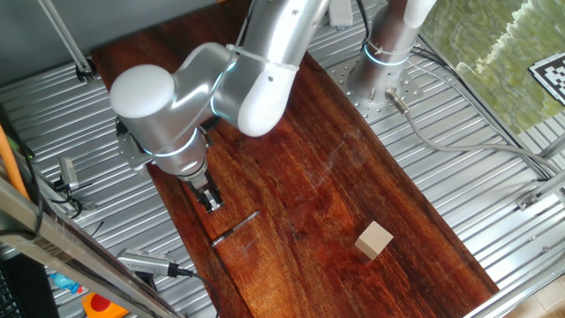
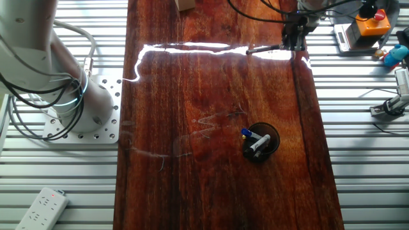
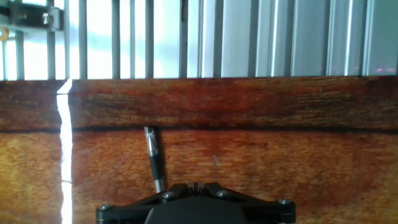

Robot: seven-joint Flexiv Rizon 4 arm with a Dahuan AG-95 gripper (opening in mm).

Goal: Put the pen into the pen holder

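Gripper (image 1: 211,200) low over the dark wooden board (image 1: 335,168), near its left edge in one fixed view; fingers dark and closed. Hand view shows the black fingers of the hand at the bottom edge, fingertips together. Pen (image 1: 235,228) lies flat on the board just beside the gripper, to its right and nearer the camera, not in the fingers. In the hand view the pen (image 3: 153,159) runs from near the fingers toward the far board edge, slightly tilted. In the other fixed view it shows as a thin dark line (image 2: 263,48) at the far end of the board, left of the gripper (image 2: 295,39), partly lost in glare. Pen holder (image 2: 261,141), a round black cup, stands upright on the board well apart from the pen, nearer that camera, right of centre; blue-tipped pens (image 2: 255,139) inside it. Tan block (image 1: 374,239) sits on the board, right of the pen and apart from it. Ribbed metal table (image 1: 459,132) surrounds the board.
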